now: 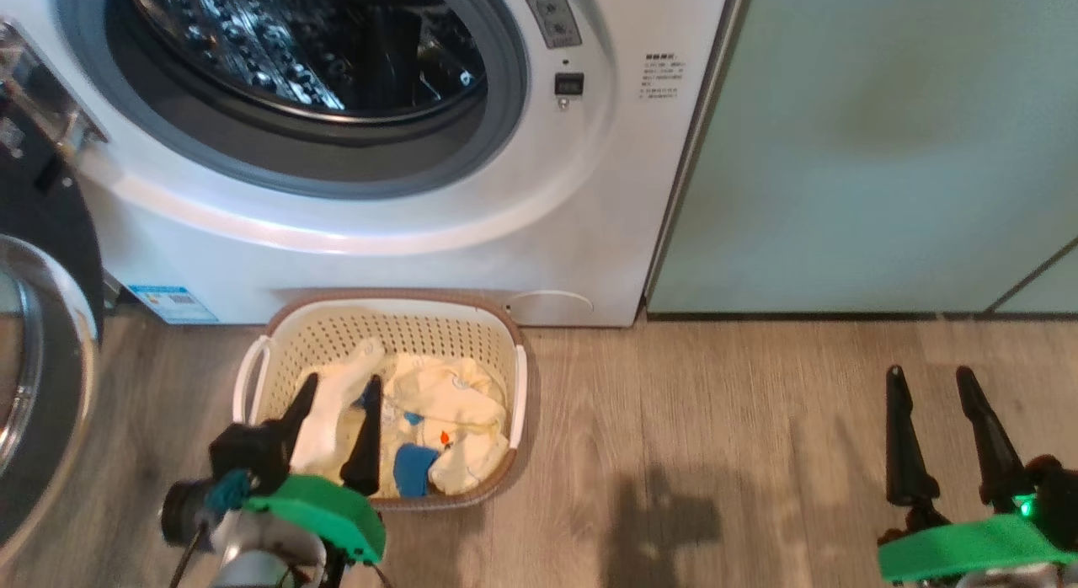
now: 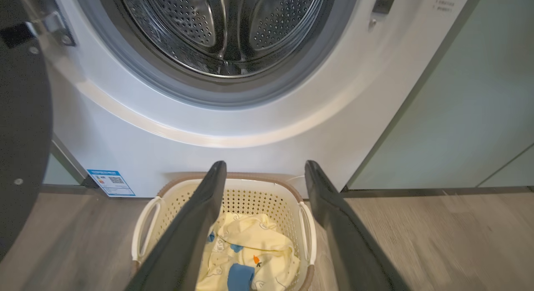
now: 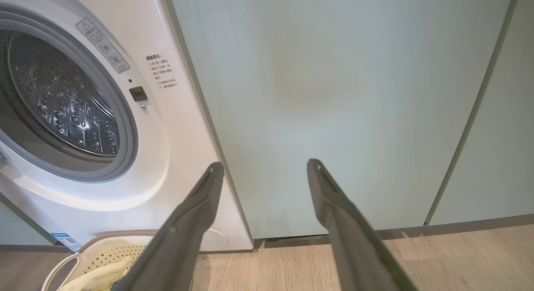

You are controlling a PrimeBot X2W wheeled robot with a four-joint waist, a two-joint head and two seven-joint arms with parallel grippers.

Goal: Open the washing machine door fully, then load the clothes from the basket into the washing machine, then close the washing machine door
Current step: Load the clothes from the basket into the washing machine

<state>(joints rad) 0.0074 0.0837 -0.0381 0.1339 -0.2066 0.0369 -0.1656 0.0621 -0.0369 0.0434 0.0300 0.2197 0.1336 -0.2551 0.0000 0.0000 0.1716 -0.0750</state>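
Pale wood-look flooring (image 1: 758,419) runs up to a white front-loading washing machine (image 1: 404,259) and, on its right, pale green cabinet doors (image 1: 884,150). The clothes (image 1: 446,394), small cream and pale yellow garments with a bright blue patch (image 1: 414,468) towards the near side, lie heaped in the basket (image 1: 515,377). It is a cream perforated tub with a brown rim and white side handles. It sits on the floor right at the foot of the machine, below the round opening. Up there a grey gasket (image 1: 505,91) rings the shiny steel drum (image 1: 312,40). The washing machine door (image 1: 42,386) is swung wide to the left, its black face and chrome inner rim at the left edge of the head view. A blue sticker (image 1: 173,303) marks the machine's lower left corner, just left of the basket. The left gripper (image 1: 341,379) hangs over the near half of the basket with its two dark fingers spread wide apart, holding nothing. In the head view the fingers overlap the garments, but whether they touch the cloth cannot be told. The right gripper (image 1: 930,371) is over bare floor in front of the cabinet doors, well apart from the basket, with its fingers likewise spread and empty.
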